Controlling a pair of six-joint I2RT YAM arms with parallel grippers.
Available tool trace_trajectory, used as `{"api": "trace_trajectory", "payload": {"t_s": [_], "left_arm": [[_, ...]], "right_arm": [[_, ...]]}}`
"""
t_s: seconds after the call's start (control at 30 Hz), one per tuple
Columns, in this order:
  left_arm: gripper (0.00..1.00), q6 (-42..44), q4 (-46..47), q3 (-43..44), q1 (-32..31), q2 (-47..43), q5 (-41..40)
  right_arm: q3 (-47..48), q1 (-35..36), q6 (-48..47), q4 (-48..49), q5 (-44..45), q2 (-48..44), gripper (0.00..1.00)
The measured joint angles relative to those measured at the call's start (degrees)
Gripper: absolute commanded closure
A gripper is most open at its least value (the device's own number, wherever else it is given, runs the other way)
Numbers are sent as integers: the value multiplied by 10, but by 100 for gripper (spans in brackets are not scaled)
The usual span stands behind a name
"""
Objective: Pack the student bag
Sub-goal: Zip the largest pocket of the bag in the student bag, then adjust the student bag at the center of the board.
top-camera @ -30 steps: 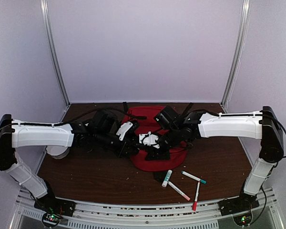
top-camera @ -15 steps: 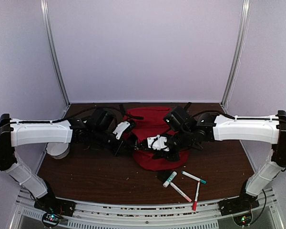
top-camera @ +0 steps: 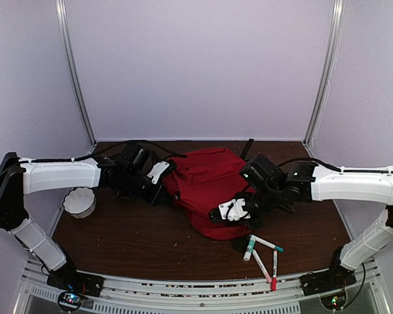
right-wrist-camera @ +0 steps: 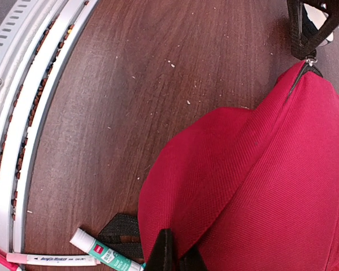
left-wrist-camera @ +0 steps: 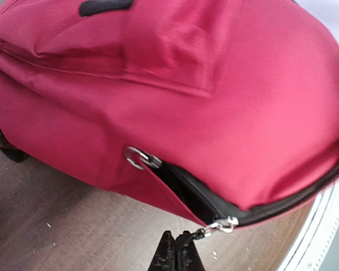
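While both arms hold the bag (top-camera: 206, 186) between them on the bench (top-camera: 131, 239), the relation that counts is the line of the zip against the left end effector (left-wrist-camera: 176, 255). Its fingers are pinched narrow on the black tab of the zip pull (left-wrist-camera: 219, 226), at the bag's left flank as the top camera shows it. From there the black zip trim runs away to the right and upward in the left wrist view, along the lower seam, with a short gap open behind the pull. The bag thus lies ahead of and above the left fingers, bulging toward the middle of the bench. Any pull along the zip would, I judge, have to follow that seam, not cut across it. The right end effector (right-wrist-camera: 172, 254) is closed on a fold of red fabric at the bag's near right edge, so the bag spreads up and to the left of its fingers. It looks placed to brace the cloth while the left one works the zip. Some markers (top-camera: 250, 247) lie just beside the bag's near edge, closer to the right arm than to the left. A white bowl (top-camera: 78, 201) sits well apart on the left. How far the main opening reaches cannot be told from these views.
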Motion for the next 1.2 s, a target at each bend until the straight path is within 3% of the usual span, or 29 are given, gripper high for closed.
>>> {"api": "trace_trajectory", "payload": {"t_s": [0.4,0.57,0.8,0.97,1.2], "left_arm": [[100,12,2,41,18,60,9],[75,13,-2,40,21,51,-12],[52,14,-36,37,37,-36,-102],[49,28,-61,37,40,-105,-184],[49,35,-85,35,41,-117,-213]], "right_arm": [[-7,0,-2,-6,-2,-7,100],[20,0,8,-20,-21,17,100],[69,0,47,-34,-42,66,100],[180,11,85,-46,-59,141,100],[301,57,106,-60,-59,226,100]]}}
